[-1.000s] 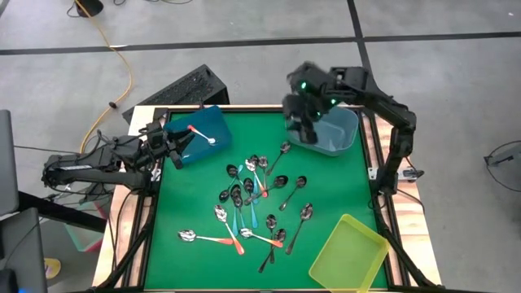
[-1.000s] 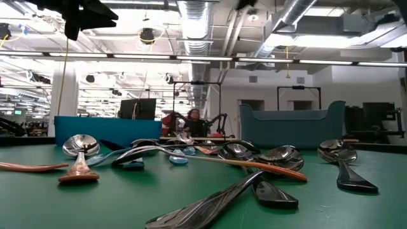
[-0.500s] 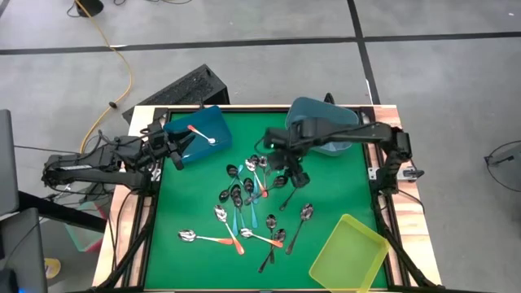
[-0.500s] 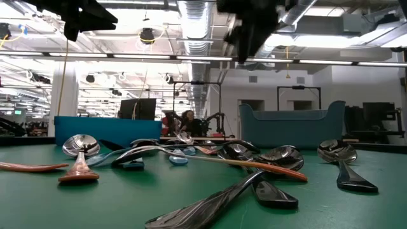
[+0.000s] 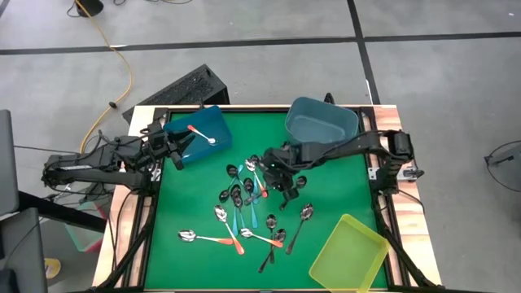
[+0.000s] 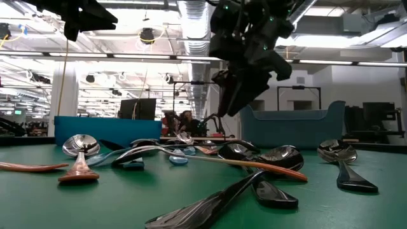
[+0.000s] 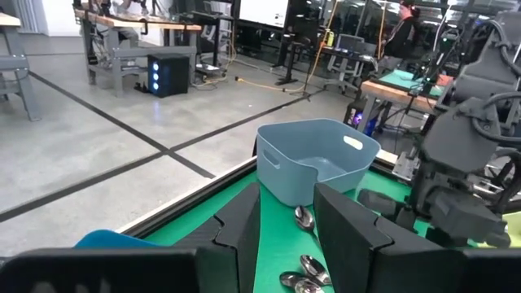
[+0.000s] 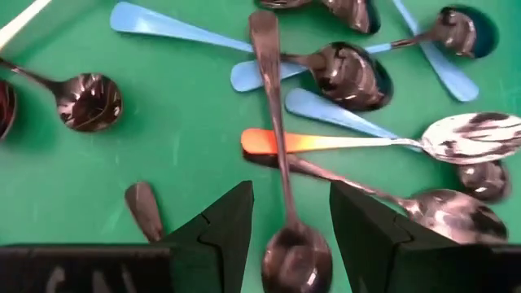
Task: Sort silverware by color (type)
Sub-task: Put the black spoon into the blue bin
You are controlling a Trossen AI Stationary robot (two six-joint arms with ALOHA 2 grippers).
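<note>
The surface (image 5: 187,212) is a flat green mat in a pale wooden frame, set on a grey concrete floor (image 5: 244,32) crossed by dark lines; beyond it lies an open hall with ceiling ducts. The spoons (image 5: 244,199) lie scattered mid-mat: shiny rounded bowls, slim handles in orange-red, light blue or dark metal. A dark-handled spoon (image 8: 281,163) lies between the fingers of the right claw (image 5: 281,181), which hangs over the cluster, released and empty. The left claw (image 5: 181,146) waits at the blue tray (image 5: 213,122), parted, grasping nothing. A deep blue tub (image 5: 321,124) and a translucent yellow tray (image 5: 348,254) sit at corners.
</note>
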